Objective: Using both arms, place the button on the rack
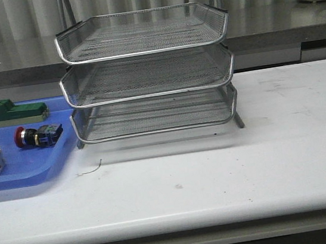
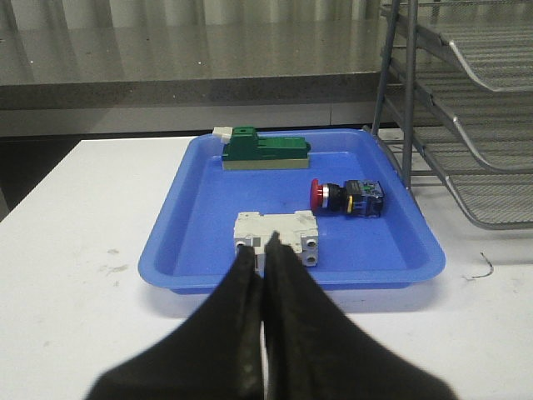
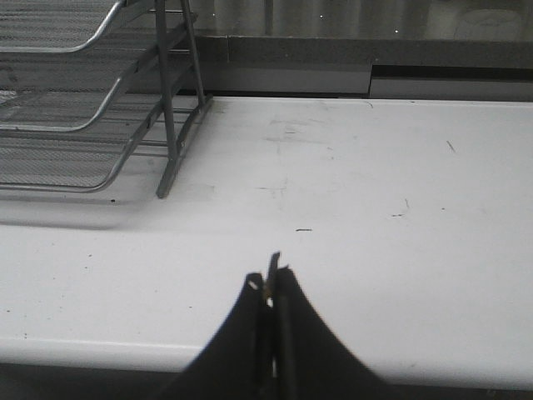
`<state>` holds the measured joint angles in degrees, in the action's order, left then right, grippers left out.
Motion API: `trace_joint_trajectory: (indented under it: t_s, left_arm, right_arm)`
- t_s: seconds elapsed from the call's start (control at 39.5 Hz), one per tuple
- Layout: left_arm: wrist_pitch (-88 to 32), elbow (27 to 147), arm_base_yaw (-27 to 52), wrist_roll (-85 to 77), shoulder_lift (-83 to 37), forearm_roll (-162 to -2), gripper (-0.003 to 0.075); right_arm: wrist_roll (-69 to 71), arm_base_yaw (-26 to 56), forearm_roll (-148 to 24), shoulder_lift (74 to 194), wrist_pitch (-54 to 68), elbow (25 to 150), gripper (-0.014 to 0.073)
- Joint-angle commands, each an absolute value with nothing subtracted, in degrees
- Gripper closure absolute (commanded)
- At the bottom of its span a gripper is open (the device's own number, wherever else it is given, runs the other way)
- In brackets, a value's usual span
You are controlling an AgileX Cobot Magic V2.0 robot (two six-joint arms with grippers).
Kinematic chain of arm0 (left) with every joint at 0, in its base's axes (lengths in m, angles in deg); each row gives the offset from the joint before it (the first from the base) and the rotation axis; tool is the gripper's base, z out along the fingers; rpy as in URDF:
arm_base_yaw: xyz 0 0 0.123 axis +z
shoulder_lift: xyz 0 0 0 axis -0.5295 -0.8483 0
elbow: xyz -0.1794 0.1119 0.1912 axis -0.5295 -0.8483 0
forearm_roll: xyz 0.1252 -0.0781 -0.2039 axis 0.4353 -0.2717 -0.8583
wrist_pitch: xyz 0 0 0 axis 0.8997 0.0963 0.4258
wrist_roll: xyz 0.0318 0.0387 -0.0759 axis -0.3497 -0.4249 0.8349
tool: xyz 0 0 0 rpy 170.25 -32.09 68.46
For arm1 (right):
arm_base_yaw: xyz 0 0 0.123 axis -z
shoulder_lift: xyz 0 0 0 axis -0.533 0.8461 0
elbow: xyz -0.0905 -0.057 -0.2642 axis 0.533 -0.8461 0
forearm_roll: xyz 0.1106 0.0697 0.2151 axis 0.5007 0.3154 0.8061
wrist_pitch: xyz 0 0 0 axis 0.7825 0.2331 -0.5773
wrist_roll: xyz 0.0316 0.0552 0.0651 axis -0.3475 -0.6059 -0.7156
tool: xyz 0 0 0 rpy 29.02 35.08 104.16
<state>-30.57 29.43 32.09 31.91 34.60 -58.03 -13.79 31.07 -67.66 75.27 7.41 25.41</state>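
- The left pincer (image 2: 263, 250) was closed, fingers pressed together and holding nothing; it hung short of the blue tray (image 2: 185, 242), just before the white dotted cube (image 2: 276, 239)
- The right pincer (image 3: 271, 287) was likewise closed and empty, above the bare white surface (image 3: 375, 208), well apart from the rack (image 3: 92, 108)
- The button (image 1: 37, 135) lay on its side in the blue tray, red head pointing away from the rack, between the green block part (image 1: 14, 111) and the cube
- The rack's three tiers held nothing
- Judged: the reach for the button had not begun; next the left pincer must open, pass the cube, and close across the button's body
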Motion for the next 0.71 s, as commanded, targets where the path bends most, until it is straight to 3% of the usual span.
trace_joint_trajectory:
  t_s: [0.0, 0.28, 0.48, 0.68]
  left_arm:
    - [-37.2, 28.9, 32.1, 32.6, 35.9, -58.4, 0.0739]
    - [-58.0, 30.6, 32.2, 32.6, 35.8, -58.3, 0.0738]
    - [-48.7, 43.1, 32.2, 32.6, 32.0, -57.7, 0.0738]
    - [-35.2, 55.6, 32.2, 32.4, 17.9, -53.8, 0.0739]
  right_arm:
    - [-13.5, 31.4, -67.8, 74.3, 13.9, 25.7, 0.0704]
    - [-13.5, 31.4, -67.8, 74.3, 15.9, 32.7, 0.0704]
    - [-13.5, 31.4, -67.8, 77.1, 8.9, 43.4, 0.0704]
    - [-13.5, 31.4, -67.6, 89.2, 1.0, 52.7, 0.0704]
